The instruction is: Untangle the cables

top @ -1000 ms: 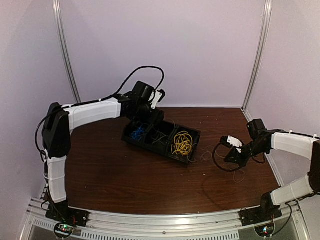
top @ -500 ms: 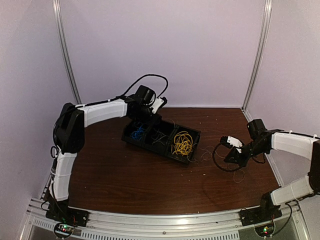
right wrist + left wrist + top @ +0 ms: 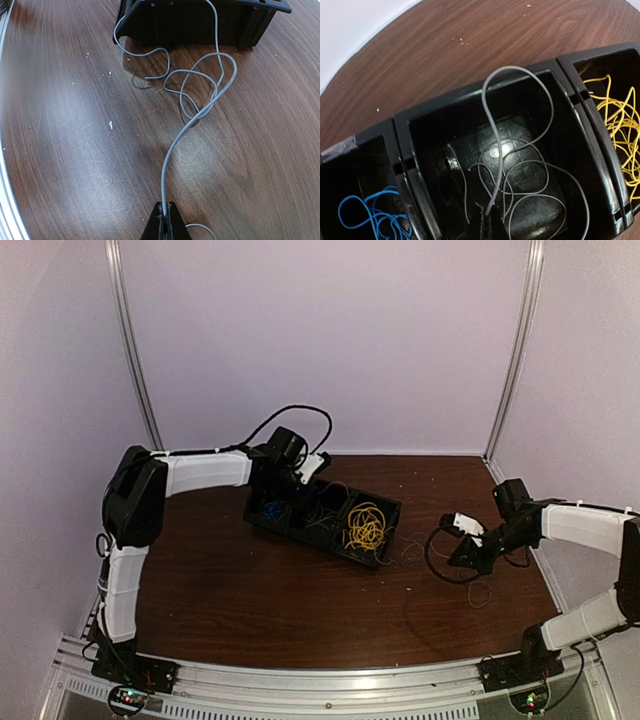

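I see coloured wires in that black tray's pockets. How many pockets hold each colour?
Black plastic three-pocket tray, pockets by content:
Thin blue wire loops: 1
Thin grey wire loops: 1
Thin yellow wire loops: 1
Total: 3 pockets

glossy dark wood-grain table (image 3: pixel 65 125), shiny black plastic tray (image 3: pixel 470 94), smooth plastic-coated cables (image 3: pixel 365 527), matt metal rail (image 3: pixel 300 680)

Light fell evenly from above. The top view was soft and rather dim, its walls (image 3: pixel 330 330) tinted lilac. In the left wrist view a small glare spot shone on the tray's (image 3: pixel 470 94) glossy floor. In the right wrist view broad sheen washed the table (image 3: pixel 65 125), and the grey cable (image 3: pixel 164 180) threw a soft shadow.
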Tool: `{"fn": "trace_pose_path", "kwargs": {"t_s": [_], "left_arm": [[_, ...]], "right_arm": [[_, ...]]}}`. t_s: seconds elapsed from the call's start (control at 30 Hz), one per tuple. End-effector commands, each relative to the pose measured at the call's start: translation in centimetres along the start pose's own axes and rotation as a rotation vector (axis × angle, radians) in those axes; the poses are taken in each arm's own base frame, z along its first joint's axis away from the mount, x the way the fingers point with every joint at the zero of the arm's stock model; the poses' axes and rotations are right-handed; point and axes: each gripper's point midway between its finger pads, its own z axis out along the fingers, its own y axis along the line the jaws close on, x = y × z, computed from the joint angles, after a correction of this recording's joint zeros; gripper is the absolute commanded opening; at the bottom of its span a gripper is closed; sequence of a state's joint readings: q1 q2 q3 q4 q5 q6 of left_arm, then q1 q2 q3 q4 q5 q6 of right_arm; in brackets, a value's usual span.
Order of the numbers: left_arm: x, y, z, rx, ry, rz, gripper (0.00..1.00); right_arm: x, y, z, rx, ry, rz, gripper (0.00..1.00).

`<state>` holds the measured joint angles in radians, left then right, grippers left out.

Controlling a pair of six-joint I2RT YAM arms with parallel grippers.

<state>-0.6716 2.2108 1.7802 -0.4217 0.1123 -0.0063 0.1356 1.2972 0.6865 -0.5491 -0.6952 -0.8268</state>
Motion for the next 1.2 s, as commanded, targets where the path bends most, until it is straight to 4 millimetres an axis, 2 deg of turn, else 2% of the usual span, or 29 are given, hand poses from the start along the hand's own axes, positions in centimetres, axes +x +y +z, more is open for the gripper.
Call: {"fn": "trace_pose_path", "kwargs": {"t_s": [0.0, 0.17, 0.33, 0.37, 0.43, 0.5, 0.6, 0.77, 0.8, 0.83, 0.97, 1.07, 1.17], "left_arm": [[-0.7, -2.1, -1.7, 0.041, -0.048, -0.065, 0.00], [0.9, -3.6, -1.0, 0.060, -0.011, -0.055, 0.00], [0.2, -4.3, -0.8, 0.073, -0.031, -0.057, 0.00], [0.0, -4.3, -0.8, 0.069, -0.032, -0.062, 0.04], [-0.6, -3.8, -1.2, 0.040, -0.031, -0.074, 0.21], [-1.4, -3.4, -2.4, 0.013, -0.044, -0.074, 0.32], [-3.4, -2.9, -5.8, -0.045, -0.102, -0.064, 0.44], [-5.5, -2.2, -11.7, -0.133, -0.196, -0.054, 0.55], [-6.0, -2.8, -12.8, -0.129, -0.224, -0.036, 0.56], [-6.4, -3.8, -13.7, -0.112, -0.260, -0.008, 0.56], [-8.1, -10.0, -16.1, 0.001, -0.419, 0.143, 0.58], [-8.8, -15.0, -16.8, 0.139, -0.515, 0.223, 0.60], [-8.8, -19.2, -16.3, 0.270, -0.593, 0.273, 0.61]], "right_arm": [[0.1, 0.2, 0.3, -0.009, 0.006, 0.000, 0.03], [0.1, 0.3, 0.5, -0.022, 0.009, 0.001, 0.03], [0.0, 0.3, 0.6, -0.023, 0.010, -0.004, 0.03], [-0.2, 0.3, 0.5, -0.020, 0.008, -0.006, 0.03], [-0.7, 0.1, -0.2, -0.007, 0.005, -0.014, 0.02], [-1.7, 0.2, -1.4, 0.008, -0.001, -0.036, 0.00], [-3.2, 0.8, -3.9, 0.014, -0.004, -0.062, 0.00], [-6.7, 1.6, -8.7, 0.065, -0.032, -0.121, 0.00], [-8.1, 1.7, -10.1, 0.088, -0.060, -0.144, 0.00], [-8.6, 1.9, -10.7, 0.091, -0.070, -0.147, 0.00], [-13.0, 2.8, -15.0, 0.139, -0.179, -0.209, 0.00], [-15.7, 3.4, -17.5, 0.152, -0.252, -0.239, 0.00], [-17.8, 4.1, -19.2, 0.146, -0.310, -0.258, 0.00]]}}
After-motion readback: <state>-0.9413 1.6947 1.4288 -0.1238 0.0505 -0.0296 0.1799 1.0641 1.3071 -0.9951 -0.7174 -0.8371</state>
